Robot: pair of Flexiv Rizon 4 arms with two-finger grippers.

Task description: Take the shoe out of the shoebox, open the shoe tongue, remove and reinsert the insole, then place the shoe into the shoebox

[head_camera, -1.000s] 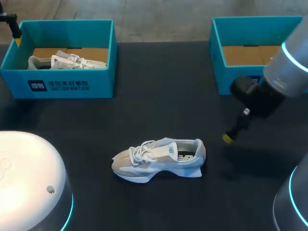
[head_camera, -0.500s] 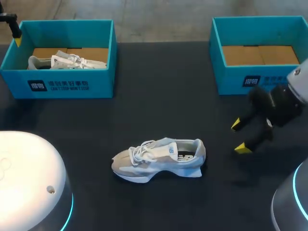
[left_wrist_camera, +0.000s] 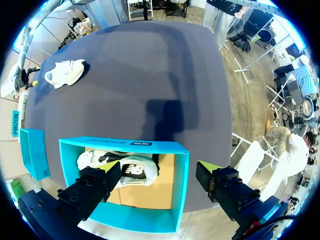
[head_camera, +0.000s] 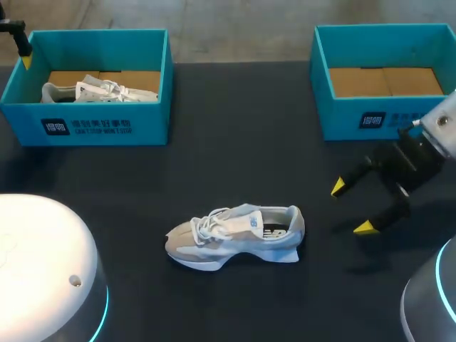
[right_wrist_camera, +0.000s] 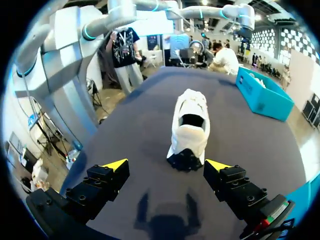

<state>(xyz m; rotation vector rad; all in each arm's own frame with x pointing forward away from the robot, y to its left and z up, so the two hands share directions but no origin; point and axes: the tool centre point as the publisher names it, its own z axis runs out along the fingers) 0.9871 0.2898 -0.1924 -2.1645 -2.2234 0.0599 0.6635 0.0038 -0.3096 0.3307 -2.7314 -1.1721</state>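
A pale grey shoe lies on its sole in the middle of the black table, toe to the left, laces tied. My right gripper hangs low to the right of its heel, open and empty. In the right wrist view the shoe sits straight ahead of that gripper, heel nearest, a short gap between them. The left gripper stands open and empty above the left blue shoebox, which holds a second white shoe. In the head view only one of its fingers shows at the far left corner.
The left shoebox stands at the back left with the white shoe inside. A second blue shoebox at the back right shows only its cardboard floor. My arm bases fill the two near corners.
My right gripper has swung away from the right shoebox, come down toward the table and turned, so its spread fingers now face the shoe's heel. The shoe and left arm have not moved.
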